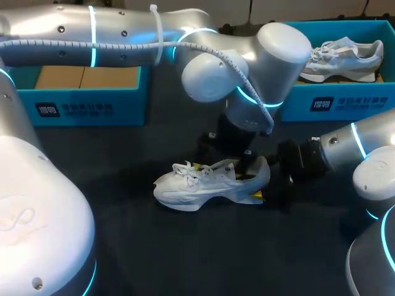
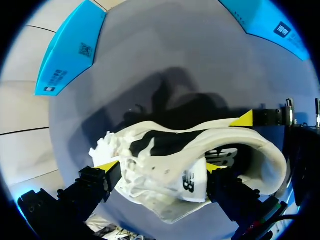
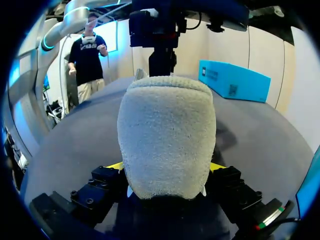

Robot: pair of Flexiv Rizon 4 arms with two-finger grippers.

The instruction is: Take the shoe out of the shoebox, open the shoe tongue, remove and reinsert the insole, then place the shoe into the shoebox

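Now, one shoe (image 1: 210,184) on table (image 1: 154,259), left pincer (image 2: 160,166) and right pincer (image 3: 166,166) pinching it, two blue boxes (image 1: 86,106) (image 1: 345,102)

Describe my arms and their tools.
The left arm and right arm are silver tubes with rounded joints and cyan rings. A grey ribbed cable, cinched by a white tie, runs along the left. The left tool and right tool are black, yellow-tipped.

Dim light, soft shadows beside shoe (image 1: 203,184)
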